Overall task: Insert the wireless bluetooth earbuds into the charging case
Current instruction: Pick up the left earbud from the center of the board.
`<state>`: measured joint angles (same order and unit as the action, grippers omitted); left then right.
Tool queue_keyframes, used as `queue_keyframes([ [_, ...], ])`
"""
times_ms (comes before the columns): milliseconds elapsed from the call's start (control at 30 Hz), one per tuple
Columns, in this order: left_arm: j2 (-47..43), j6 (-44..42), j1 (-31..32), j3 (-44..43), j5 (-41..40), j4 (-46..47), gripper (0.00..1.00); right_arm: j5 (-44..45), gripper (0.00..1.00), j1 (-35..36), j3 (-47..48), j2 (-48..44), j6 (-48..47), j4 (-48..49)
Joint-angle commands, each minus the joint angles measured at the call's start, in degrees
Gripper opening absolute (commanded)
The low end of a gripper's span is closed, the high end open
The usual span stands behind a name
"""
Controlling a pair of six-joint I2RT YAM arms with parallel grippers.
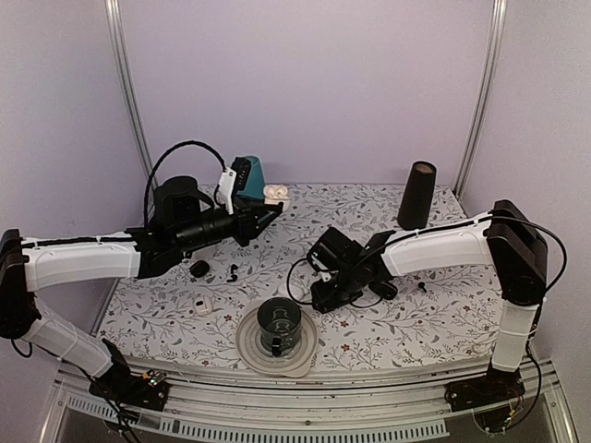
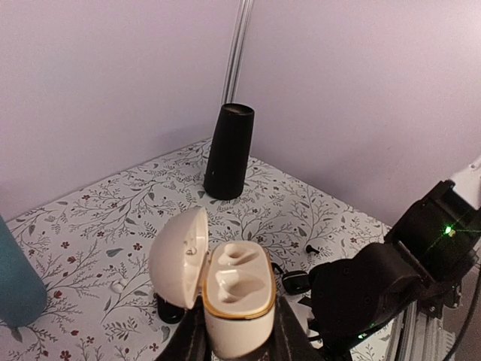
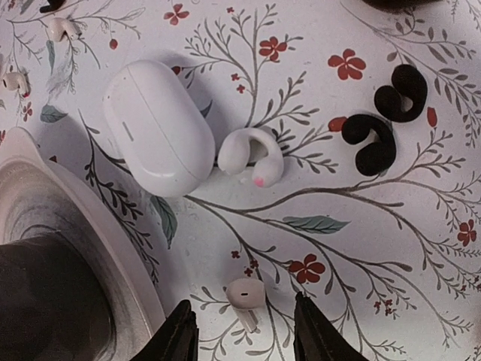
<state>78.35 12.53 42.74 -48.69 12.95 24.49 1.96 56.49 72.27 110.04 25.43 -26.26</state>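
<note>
My left gripper (image 2: 237,335) is shut on an open cream charging case (image 2: 234,289) with a gold rim. Both its wells are empty and its lid stands open to the left. It is held up off the table at the back (image 1: 275,193). A tiny black earbud (image 2: 310,248) lies on the table at the right (image 1: 421,287); another small black one (image 1: 233,272) lies left of centre. My right gripper (image 3: 244,331) is open, low over the table (image 1: 323,293), with a white stemmed earbud (image 3: 245,295) lying between its fingers, untouched.
A closed white case (image 3: 158,124), a white ear-hook bud (image 3: 252,154) and two black ear-hook buds (image 3: 383,120) lie beyond the right gripper. A plate (image 1: 249,346) with a dark cup (image 1: 279,323) stands in front. A black cylinder (image 1: 417,196) and a teal object (image 1: 247,175) stand at the back.
</note>
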Motion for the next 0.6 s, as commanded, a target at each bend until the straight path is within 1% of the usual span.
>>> queue_keyframes([
  [0,-1.47,0.47,-1.06,1.02,0.57,0.87,0.00,1.44,0.44,0.76,1.66,1.93,-0.23,-1.63],
  [100,-1.60,0.62,-1.23,1.35,0.67,1.00,0.00,2.04,0.43,0.79,2.44,2.64,-0.20,-2.01],
  [300,-1.88,0.73,-1.48,1.71,0.78,1.17,0.00,1.93,0.37,0.85,3.67,3.63,-1.20,-2.54],
  [567,-1.89,0.99,-1.61,1.84,1.02,1.52,0.00,2.43,0.34,1.29,3.65,4.26,-4.31,-3.43],
])
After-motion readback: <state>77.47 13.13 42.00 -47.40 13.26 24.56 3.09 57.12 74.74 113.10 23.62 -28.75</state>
